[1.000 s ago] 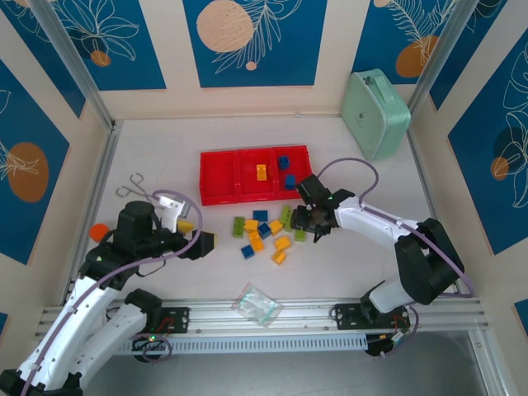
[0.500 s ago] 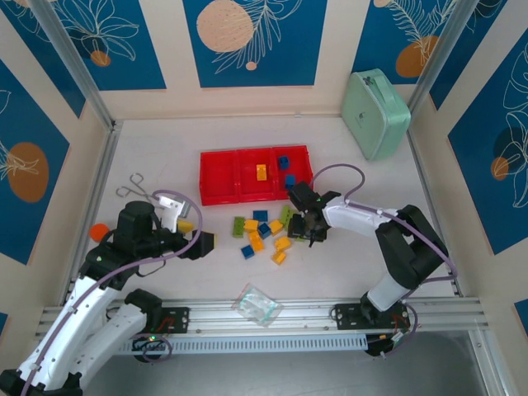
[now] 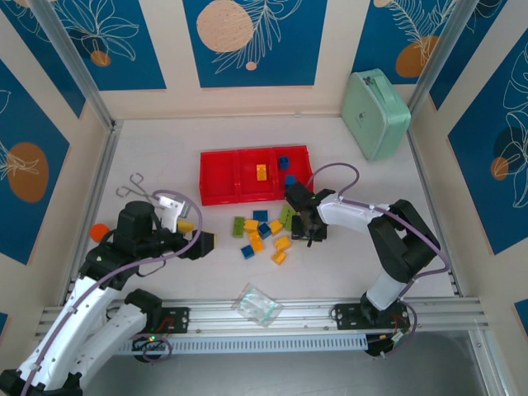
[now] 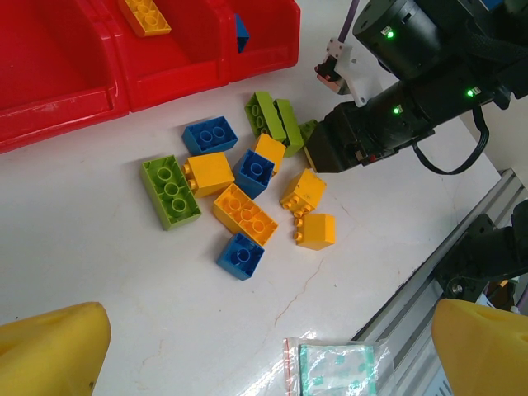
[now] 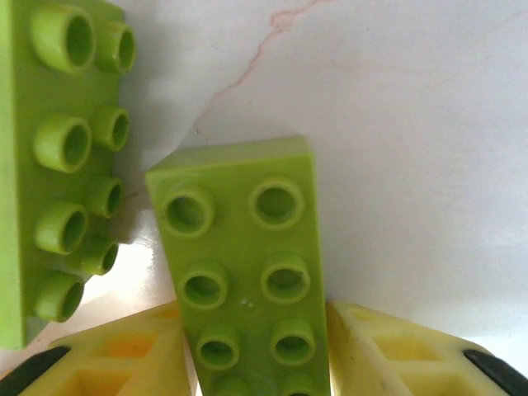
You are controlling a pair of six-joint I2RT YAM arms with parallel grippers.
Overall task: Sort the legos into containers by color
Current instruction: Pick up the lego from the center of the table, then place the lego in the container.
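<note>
The right gripper point(image 5: 260, 355) pinches, jaws narrow, the long sides of a lime green brick point(image 5: 239, 247) stretching away toward 12 o'clock.

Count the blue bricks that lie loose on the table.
3. One blue brick lies nearest the red bins, a second close beside it, a third farthest from them. The right arm may hide more.

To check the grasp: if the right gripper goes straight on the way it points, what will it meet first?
The right gripper would first meet the lime green brick between its fingers; just behind lies the white table, though depth is unclear.
</note>
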